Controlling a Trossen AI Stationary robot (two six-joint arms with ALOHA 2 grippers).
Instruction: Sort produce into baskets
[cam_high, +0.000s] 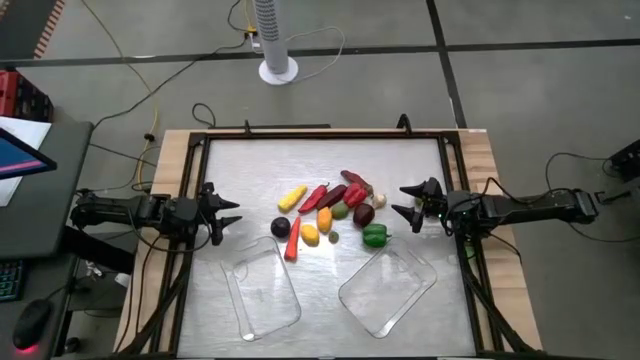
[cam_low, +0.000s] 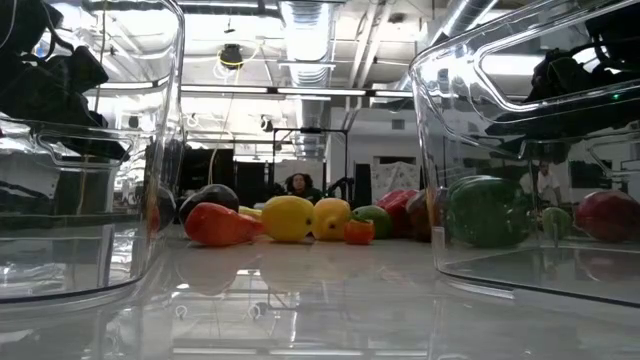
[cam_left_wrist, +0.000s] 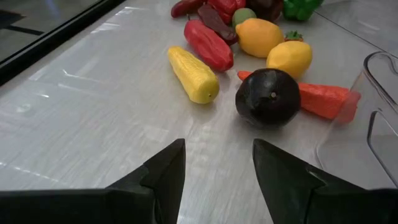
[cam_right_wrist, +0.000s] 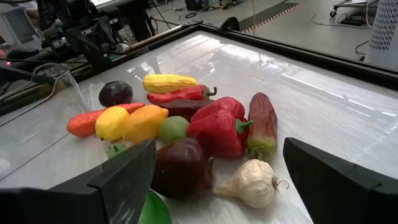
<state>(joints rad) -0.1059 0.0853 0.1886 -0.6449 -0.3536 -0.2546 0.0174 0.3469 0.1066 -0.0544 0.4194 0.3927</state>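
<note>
Lying between both empty grippers, part-open left gripper (cam_high: 232, 219) and open right gripper (cam_high: 402, 198), is the produce (cam_high: 330, 208).

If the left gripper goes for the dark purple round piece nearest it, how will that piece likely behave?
The dark purple round piece looks near-spherical and glossy, so it will probably roll if nudged and may slip between the fingers. It lies against the carrot, which may check rolling that way. The part-open left gripper isn't yet wide enough.
</note>
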